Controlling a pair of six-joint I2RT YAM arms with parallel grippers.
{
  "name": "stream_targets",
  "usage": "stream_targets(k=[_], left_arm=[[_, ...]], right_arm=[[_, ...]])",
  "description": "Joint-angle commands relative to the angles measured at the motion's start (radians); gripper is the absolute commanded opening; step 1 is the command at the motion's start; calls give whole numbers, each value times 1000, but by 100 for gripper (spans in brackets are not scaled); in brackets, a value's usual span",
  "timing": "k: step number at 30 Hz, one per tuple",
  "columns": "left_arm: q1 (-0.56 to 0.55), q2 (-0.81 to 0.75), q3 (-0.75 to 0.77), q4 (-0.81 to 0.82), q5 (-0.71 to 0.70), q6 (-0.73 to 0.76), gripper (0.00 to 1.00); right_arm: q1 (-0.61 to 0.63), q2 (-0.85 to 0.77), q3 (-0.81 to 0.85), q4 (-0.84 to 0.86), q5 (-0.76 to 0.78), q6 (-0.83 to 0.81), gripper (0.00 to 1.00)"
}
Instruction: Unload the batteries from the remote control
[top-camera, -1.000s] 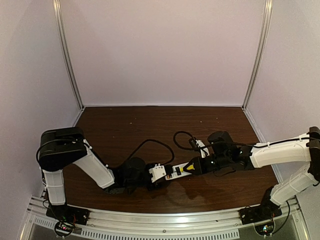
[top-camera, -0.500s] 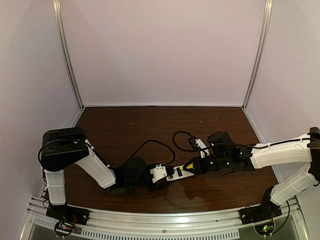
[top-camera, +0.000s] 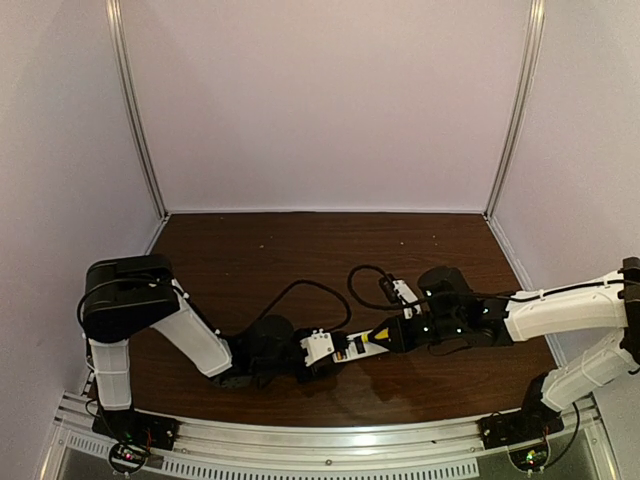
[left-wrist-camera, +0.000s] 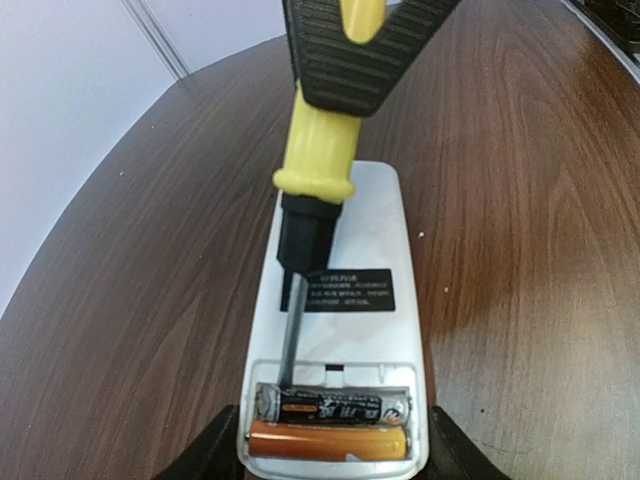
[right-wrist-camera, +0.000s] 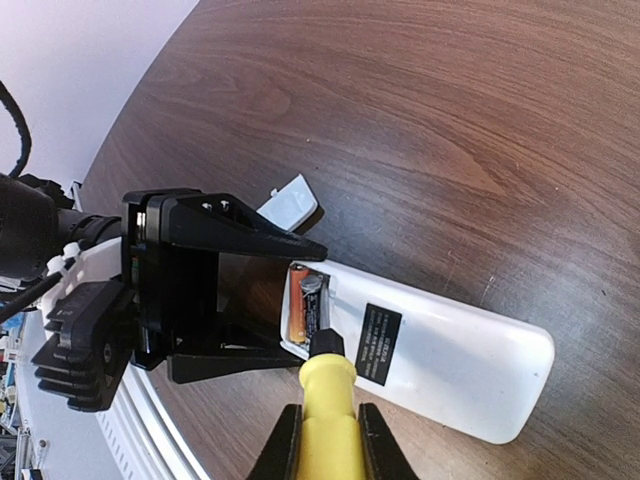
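With the left gripper (left-wrist-camera: 335, 458) clamping the remote control (left-wrist-camera: 372, 225) and the right gripper (right-wrist-camera: 328, 445) gripping the screwdriver (left-wrist-camera: 318, 150), its tip at the dark battery (left-wrist-camera: 335, 405), the orange battery (left-wrist-camera: 330, 440) just beyond, gentle upward levering seems wisest.

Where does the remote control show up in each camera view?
Top external: remote control, small, centre, between the arm tips.
Left wrist: centre to bottom edge, running lengthwise.
Right wrist: lower right, lying diagonally.
Shared landmark: yellow screwdriver over its open battery bay, both wrist views.
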Motion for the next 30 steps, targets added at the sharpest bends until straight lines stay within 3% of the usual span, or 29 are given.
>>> stream_targets(k=[1, 18, 30], left_arm=[[-7, 5, 15, 58, 29, -8, 0], [-6, 5, 15, 54, 27, -9, 0], [-5, 5, 15, 57, 25, -12, 0]], right_arm=[[2, -64, -31, 41, 10, 8, 0], [34, -33, -38, 79, -52, 20, 0], [51, -81, -63, 38, -11, 35, 0]])
